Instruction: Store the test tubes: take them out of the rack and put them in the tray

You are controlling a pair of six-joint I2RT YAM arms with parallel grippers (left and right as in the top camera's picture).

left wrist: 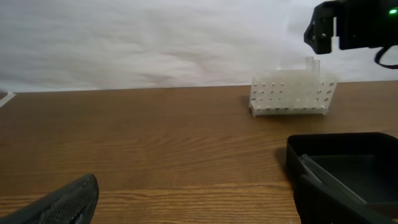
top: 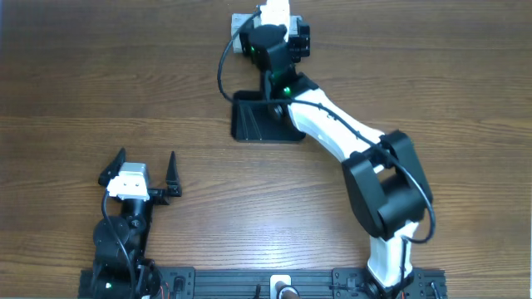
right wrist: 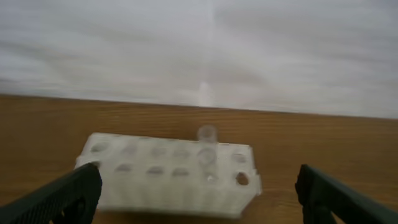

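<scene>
Below the right hand — one racked test tube.

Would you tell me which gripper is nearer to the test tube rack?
Right. The right gripper hangs open above the rack; the left gripper sits far off, near its base.

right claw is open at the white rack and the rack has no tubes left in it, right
Not quite: the right claw is open at the white rack, but one test tube stands in it, as the right wrist view shows.
</scene>
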